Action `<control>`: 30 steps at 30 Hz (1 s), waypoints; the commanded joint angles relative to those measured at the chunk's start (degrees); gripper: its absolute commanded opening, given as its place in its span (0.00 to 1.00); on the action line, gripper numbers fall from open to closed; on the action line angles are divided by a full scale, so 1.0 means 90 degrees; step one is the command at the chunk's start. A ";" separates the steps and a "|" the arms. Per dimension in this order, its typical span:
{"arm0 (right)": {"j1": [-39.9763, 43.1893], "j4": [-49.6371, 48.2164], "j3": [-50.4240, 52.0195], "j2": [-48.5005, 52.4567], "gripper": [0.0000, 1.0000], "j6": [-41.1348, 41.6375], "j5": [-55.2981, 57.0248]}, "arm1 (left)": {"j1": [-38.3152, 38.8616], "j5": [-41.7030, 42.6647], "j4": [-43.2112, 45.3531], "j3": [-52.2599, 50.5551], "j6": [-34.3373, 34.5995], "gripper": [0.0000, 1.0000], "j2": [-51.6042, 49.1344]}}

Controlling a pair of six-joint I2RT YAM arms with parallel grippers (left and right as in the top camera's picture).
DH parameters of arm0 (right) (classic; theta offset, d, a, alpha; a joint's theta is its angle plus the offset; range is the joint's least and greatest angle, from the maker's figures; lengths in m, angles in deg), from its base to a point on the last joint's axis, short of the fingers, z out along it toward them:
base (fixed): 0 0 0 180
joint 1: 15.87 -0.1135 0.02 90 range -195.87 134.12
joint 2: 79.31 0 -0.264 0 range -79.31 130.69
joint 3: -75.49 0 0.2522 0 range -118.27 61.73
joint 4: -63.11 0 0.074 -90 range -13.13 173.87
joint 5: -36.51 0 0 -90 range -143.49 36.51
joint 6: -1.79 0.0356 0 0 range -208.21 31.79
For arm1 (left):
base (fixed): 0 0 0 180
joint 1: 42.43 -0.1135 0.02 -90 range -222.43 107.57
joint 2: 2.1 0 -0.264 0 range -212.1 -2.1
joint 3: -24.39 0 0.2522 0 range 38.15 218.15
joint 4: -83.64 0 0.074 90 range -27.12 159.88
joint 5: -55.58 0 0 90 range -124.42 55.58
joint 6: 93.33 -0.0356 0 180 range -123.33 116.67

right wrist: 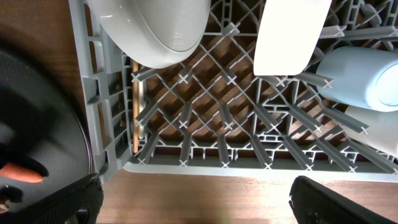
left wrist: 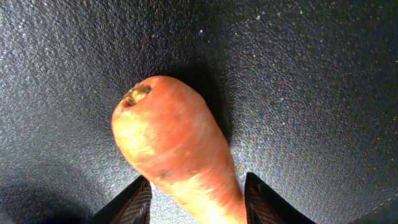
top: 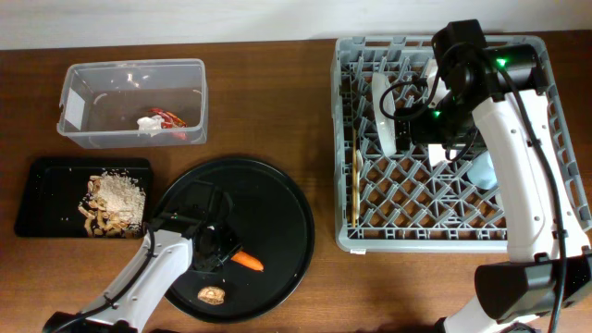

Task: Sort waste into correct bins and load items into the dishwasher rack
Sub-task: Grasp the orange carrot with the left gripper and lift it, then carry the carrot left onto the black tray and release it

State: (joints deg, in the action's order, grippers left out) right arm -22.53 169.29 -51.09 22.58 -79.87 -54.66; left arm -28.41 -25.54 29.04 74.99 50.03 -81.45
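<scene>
Lifting the carrot [left wrist: 174, 143] now could go wrong, so watch out. It is smooth and round, and it gets thin at one end. Your left gripper [left wrist: 199, 202] sits around the middle, so the fat end may tip down and the carrot may slide out. It could also roll away across the big round black tray [top: 277, 199] if you only nudge it. If it drops, it may land near the small brown lump [top: 212, 295], which lies close by on the same tray.

You also need to pick the right bin. The shallow black tray [top: 42, 180] has the crumbly food scraps [top: 113, 203], so I think the carrot belongs there. The clear tub [top: 92, 134] has the red wrapper [top: 171, 120], so it looks like the wrong place.

Your left gripper is about half open, with one finger on each side of the carrot. You cannot tell yet if the fingers are pinching it.

Your right gripper [right wrist: 199, 205] is wide open and holds nothing. It hangs over the grey dishwasher rack [top: 527, 236], above the bowl [right wrist: 155, 31] and plate [right wrist: 289, 31], touching neither.
</scene>
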 commanded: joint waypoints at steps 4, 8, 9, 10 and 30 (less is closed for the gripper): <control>0.0046 0.0022 -0.0027 0.0012 0.99 -0.0046 0.0034 | -0.0015 -0.0158 0.0022 -0.0066 -0.0051 0.46 -0.0172; 0.0046 0.0022 -0.0027 0.0012 0.99 -0.0046 0.0034 | -0.0015 -0.0109 0.0214 -0.0066 -0.0051 0.46 -0.0488; 0.0046 0.0022 -0.0027 0.0012 0.99 -0.0046 0.0034 | -0.0015 -0.0112 0.0231 -0.0066 -0.0051 0.43 -0.0505; 0.0046 0.0022 -0.0027 0.0012 0.99 -0.0046 0.0034 | -0.0017 -0.0112 0.0250 -0.0063 -0.0053 0.41 -0.0505; 0.0046 0.0022 -0.0027 0.0012 0.99 -0.0046 0.0036 | -0.2108 -0.1207 -0.1316 0.2827 -0.1773 0.25 -0.0503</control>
State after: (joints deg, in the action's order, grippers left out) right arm -22.53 169.47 -51.09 22.60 -79.85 -54.66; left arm -39.90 -34.37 18.18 94.90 38.40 -85.89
